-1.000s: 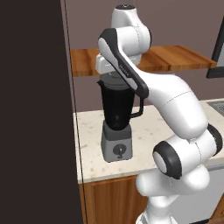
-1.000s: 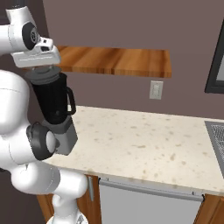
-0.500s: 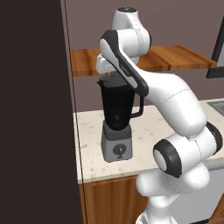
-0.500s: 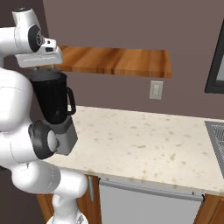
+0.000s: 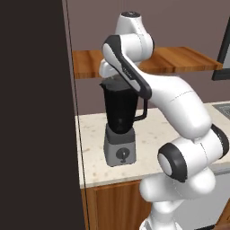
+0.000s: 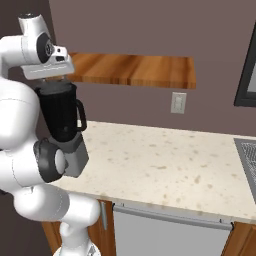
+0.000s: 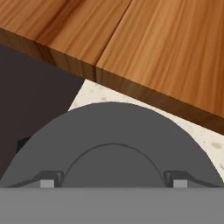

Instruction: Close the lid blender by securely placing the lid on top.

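We see the blender (image 5: 120, 126) standing on the speckled counter (image 6: 165, 165), close to its left end and next to a tall dark cabinet (image 5: 36, 112). Its black jar sits upright on the grey base, the round dial faces the front, and the handle points to the right in the left base view. Above and behind it runs a wooden shelf (image 6: 135, 70).

The white arm (image 5: 175, 103) bends over the jar, and its hand is directly above the rim. In the right base view the hand sits just over the top of the jar. The gripper (image 7: 111, 181) looks straight down on the lid (image 7: 111, 144), a round dark grey cap with a raised round centre. Two small finger tips (image 7: 48, 180) appear at the left and right of this centre, but they are cut by the grey body of the hand, so we cannot tell if they press the lid or stand free. The lid seems to lie on the jar, although the rim itself is hidden under it.
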Available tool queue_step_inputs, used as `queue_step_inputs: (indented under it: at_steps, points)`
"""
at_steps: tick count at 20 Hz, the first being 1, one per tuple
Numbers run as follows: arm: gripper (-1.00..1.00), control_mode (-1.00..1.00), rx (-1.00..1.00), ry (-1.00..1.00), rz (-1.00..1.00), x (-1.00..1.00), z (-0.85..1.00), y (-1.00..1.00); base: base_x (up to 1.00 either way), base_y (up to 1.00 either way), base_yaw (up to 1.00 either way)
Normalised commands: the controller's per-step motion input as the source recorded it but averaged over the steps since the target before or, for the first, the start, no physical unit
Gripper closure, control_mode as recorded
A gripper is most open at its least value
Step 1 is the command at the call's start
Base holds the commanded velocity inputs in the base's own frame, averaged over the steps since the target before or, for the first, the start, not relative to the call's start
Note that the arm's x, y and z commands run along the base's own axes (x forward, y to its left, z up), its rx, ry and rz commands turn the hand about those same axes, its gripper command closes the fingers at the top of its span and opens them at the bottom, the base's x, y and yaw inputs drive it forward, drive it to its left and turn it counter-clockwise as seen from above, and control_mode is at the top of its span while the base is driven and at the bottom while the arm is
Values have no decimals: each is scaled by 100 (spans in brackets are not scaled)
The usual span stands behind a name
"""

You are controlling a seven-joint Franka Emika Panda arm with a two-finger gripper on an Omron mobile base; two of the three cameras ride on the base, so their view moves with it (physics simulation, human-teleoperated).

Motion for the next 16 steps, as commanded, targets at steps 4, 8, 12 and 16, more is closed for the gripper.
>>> queue_step_inputs:
  at_steps: [4,8,12,16]
  points:
    - [100,-100,0,-12,7,0,-29,-2,0,0,0]
    - [100,-100,0,-16,8,0,-37,-10,0,0,0]
    - [100,-100,1,-3,7,1,-38,-8,0,0,0]
    - [100,-100,4,0,8,1,-34,0,0,0,0]
